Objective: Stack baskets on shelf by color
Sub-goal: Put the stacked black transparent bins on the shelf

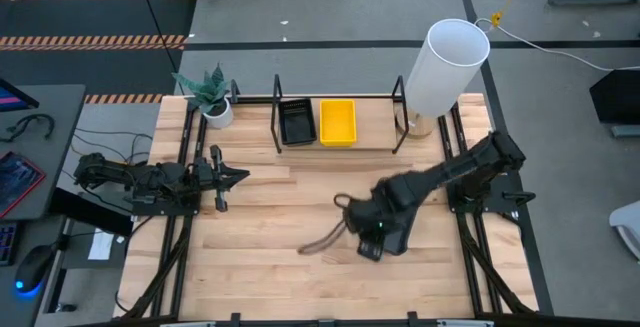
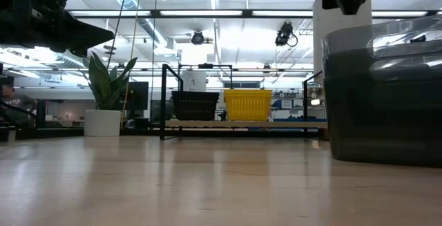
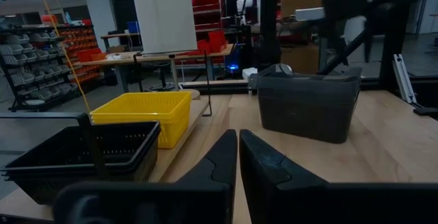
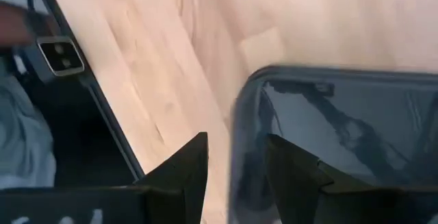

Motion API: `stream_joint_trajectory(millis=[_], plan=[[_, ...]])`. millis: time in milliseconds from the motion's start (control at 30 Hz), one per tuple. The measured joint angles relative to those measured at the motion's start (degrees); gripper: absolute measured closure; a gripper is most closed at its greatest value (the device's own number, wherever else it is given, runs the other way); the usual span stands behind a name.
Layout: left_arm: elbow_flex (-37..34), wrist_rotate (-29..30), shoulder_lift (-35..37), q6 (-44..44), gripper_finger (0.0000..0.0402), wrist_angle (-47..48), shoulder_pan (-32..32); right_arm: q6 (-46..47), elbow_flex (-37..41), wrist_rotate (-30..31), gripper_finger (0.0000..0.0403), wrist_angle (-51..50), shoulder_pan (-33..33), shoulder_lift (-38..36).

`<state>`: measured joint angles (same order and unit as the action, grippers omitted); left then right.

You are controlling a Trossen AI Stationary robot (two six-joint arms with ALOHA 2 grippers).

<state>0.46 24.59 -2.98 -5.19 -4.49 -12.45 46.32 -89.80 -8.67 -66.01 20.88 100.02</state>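
The right gripper (image 4: 236, 159) hangs over the near-right part of the table (image 1: 270, 267), its two dark fingers (image 4: 181, 166) parted at the rim of a dark grey basket (image 4: 342, 128) and not pressing its wall; whether they are around the wall yet or still above it I cannot tell. That grey basket (image 1: 385, 239) stands on the bare wood in front of the right arm's base, well apart from the shelf (image 1: 340, 122) at the table's far edge. On the shelf a black slatted basket (image 1: 296, 122) and a yellow basket (image 1: 337, 122) sit side by side, just beside each other between the upright dividers. The left gripper (image 1: 222, 177) waits over the left side of the table, fingers (image 3: 219, 162) closed together and empty. No readable writing shows on any basket. Open wood lies between the grey basket and the shelf; a tall white cylinder (image 1: 445, 65) stands at the shelf's right end and a potted plant (image 1: 212, 97) at its left.
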Motion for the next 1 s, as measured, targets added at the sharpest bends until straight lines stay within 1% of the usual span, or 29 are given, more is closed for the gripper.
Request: stream_joint_trajectory(millis=[100,233,367,533,767,1000], plan=[[-0.01,0.01,0.0,0.0,0.0374,-0.05,0.0,0.33,0.0,1.27,0.0256,0.12,2.56,2.04],[0.0,0.01,0.01,0.0,0.0368,-0.19,0.0,0.66,0.0,1.93,0.0256,-0.32,3.93,4.13],[0.01,0.01,0.0,0.0,0.0366,-0.16,0.0,0.32,0.0,3.64,0.0256,-3.5,3.91,5.25],[-0.01,0.01,0.0,0.0,0.0369,-0.14,0.0,-0.86,-0.04,3.99,0.0256,-6.34,3.8,6.13],[-0.01,0.0,0.02,0.0,0.0376,-0.13,0.0,0.02,0.11,4.18,0.0256,-5.94,4.03,7.89],[-0.01,0.0,0.06,0.0,0.0368,-0.06,0.0,0.14,0.7,3.86,0.0256,-5.78,4.6,9.69]])
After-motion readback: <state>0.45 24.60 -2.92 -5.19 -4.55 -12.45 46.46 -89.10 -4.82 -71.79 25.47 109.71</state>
